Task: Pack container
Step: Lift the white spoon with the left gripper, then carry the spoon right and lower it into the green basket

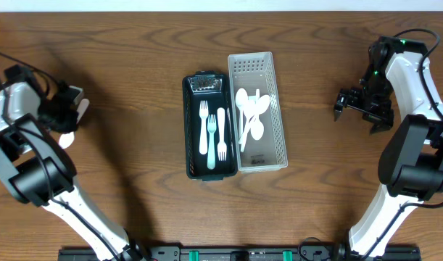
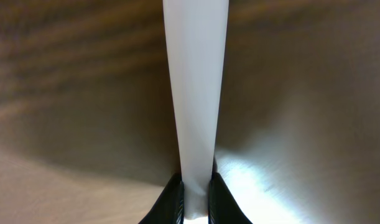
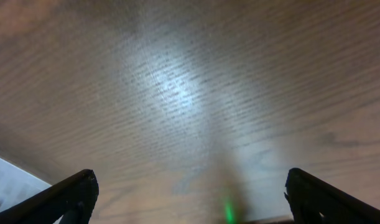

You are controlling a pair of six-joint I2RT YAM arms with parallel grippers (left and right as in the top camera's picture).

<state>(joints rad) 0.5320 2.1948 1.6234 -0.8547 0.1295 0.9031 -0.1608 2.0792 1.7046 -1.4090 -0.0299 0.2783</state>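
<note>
A black tray (image 1: 190,123) at the table's middle holds white and teal forks (image 1: 212,134). Beside it on the right, a white slotted basket (image 1: 279,138) holds several white spoons (image 1: 251,112). My left gripper (image 1: 65,114) is at the far left of the table, shut on the handle of a white plastic utensil (image 2: 196,93). The handle runs straight up from the jaws (image 2: 194,200) in the left wrist view, and its head is out of view. My right gripper (image 1: 357,104) is open and empty over bare wood at the far right, with its fingers spread wide (image 3: 196,196).
The dark wooden table (image 1: 119,58) fills the view. A pale area shows at the lower left corner of the right wrist view (image 3: 6,180). The arm bases stand at the front edge.
</note>
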